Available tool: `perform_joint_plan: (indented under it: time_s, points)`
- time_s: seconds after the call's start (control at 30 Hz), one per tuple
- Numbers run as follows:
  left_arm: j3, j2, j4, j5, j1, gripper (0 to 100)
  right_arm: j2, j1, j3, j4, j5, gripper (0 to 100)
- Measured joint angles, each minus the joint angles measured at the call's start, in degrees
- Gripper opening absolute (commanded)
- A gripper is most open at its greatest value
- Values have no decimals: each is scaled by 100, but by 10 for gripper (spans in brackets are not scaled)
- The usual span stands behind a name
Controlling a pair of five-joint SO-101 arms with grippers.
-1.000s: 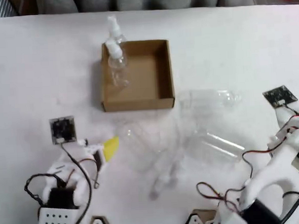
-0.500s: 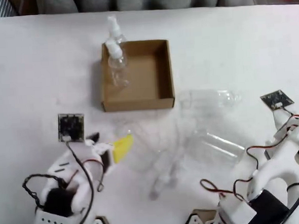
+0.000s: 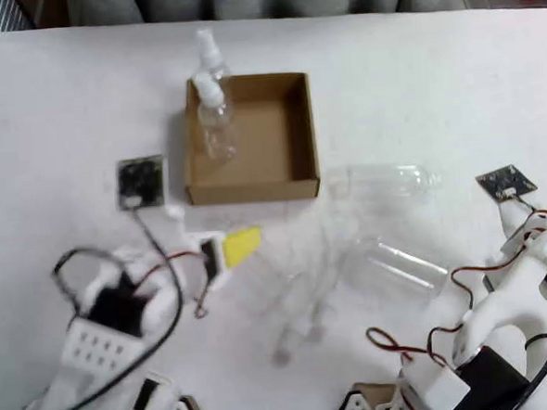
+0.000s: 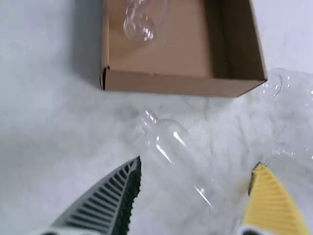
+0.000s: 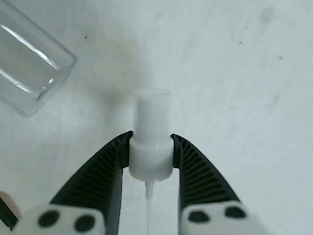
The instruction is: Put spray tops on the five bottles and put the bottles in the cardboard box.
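Note:
The cardboard box (image 3: pixel 288 134) stands at mid-table, with one bottle with a spray top (image 3: pixel 214 116) lying inside it. A second topped bottle (image 3: pixel 208 49) stands just behind the box. Clear uncapped bottles lie in front of the box (image 3: pixel 384 181) (image 3: pixel 393 267). My left gripper (image 4: pixel 198 166) is open in front of the box, its grey and yellow fingers on either side of a lying clear bottle (image 4: pixel 168 144). My right gripper (image 5: pixel 150 139) is shut on a white spray top (image 5: pixel 150 147), near a bottle's base.
Loose spray tops (image 3: pixel 295 329) lie on the white table (image 3: pixel 433 74) near its front middle. The right arm (image 3: pixel 524 278) sits at the front right with its cables. The table's left and far right are bare.
My left arm has moved forward and to the right, toward the box, bringing its open fingers around a lying bottle. The right arm shifted only slightly.

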Motion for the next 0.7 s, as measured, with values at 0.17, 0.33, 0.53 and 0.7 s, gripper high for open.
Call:
perform_joint_plan:
  time_s: [0.17, 0.33, 0.53, 0.7]
  points:
    - [-422, 1231, 0, 897, 378, 334, 0, 0, 0, 0, 0, 18]
    - [-923, 2435, 0, 1160, 369, 335, 0, 0, 53, -9, 0, 18]
    - [-1644, 3490, 0, 1319, 369, 335, 0, 0, 141, -105, 0, 18]
    - [-1943, 4158, 0, 1433, 316, 336, 0, 0, 141, -141, 0, 18]
